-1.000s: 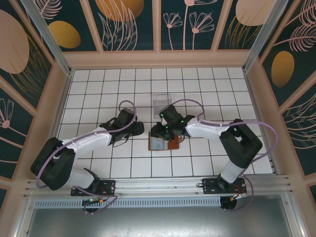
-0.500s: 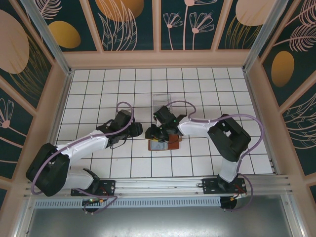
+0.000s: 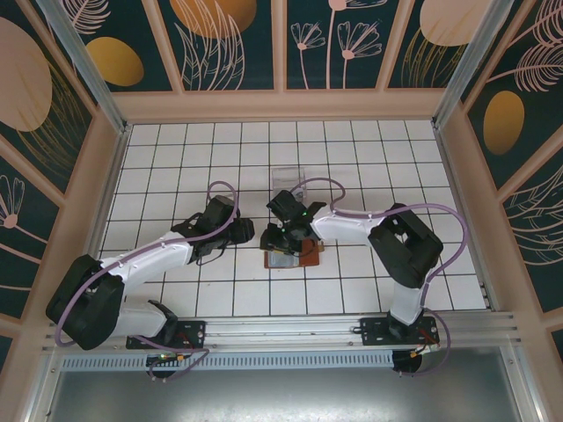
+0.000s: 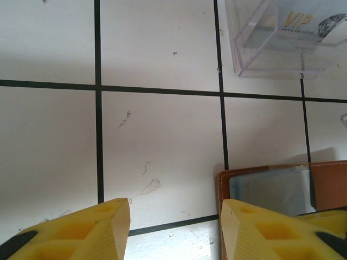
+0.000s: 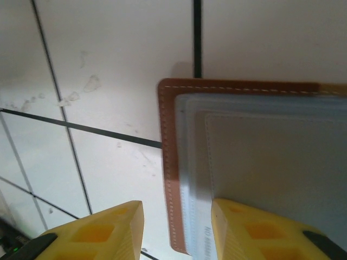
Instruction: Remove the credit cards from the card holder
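Where the top view looks down, a white tiled floor (image 3: 176,158) is seen, walled by dark floral panels (image 3: 229,44). The card holder (image 3: 306,256) lies open at centre, partly covered by the right gripper (image 3: 280,239), with the left gripper (image 3: 244,230) near its left.

From the left wrist, the jaws are seen apart and grasping nothing. The holder is placed at lower right and a clear tray (image 4: 282,38) at upper right.

From the right wrist, the jaws are seen parted and clamped on nothing. The holder's stitched edge is framed between them, and a pale card (image 5: 271,162) is seen inside.

Both arms reach inward, left gripper (image 4: 176,216) and right gripper (image 5: 177,215) with jaws apart.
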